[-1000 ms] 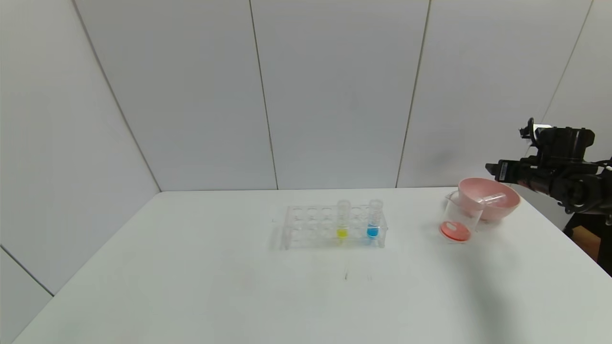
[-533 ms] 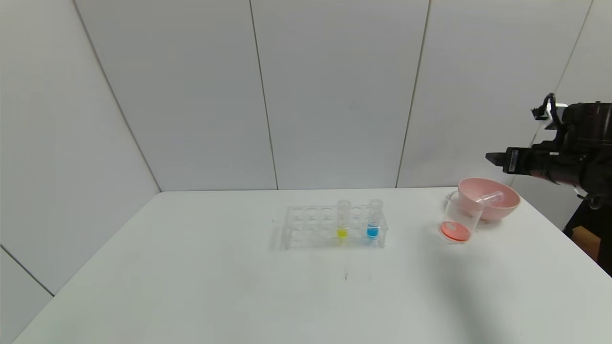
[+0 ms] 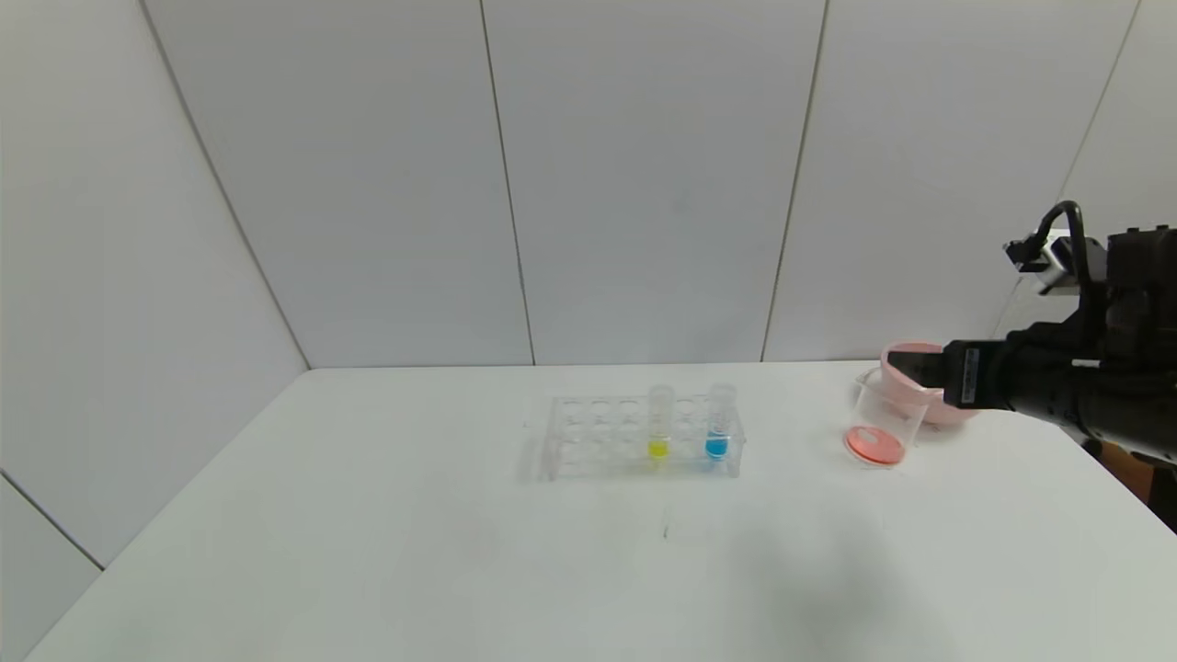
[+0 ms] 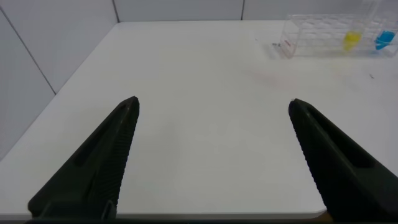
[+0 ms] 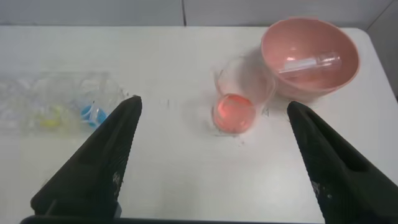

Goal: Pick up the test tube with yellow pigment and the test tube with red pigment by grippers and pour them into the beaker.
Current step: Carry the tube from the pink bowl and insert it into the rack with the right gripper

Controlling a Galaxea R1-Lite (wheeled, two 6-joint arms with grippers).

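Head view shows the right gripper (image 3: 906, 368) hovering at the table's (image 3: 368, 552) far right, fingers spread wide and empty, above the beaker (image 3: 885, 425) with red liquid and the pink bowl (image 3: 947, 412); wide bare tabletop lies on the near side. Only the right wrist view reveals the emptied test tube with red pigment (image 5: 311, 62) lying in the bowl. The test tube with yellow pigment (image 3: 659, 425) stands in the rack (image 3: 588, 441) beside the blue tube (image 3: 719, 423); the left gripper (image 4: 211, 109), open and empty, waits off the table's near edge.

Lab bench, test-tube rack (image 3: 644, 436), beaker (image 3: 885, 425)
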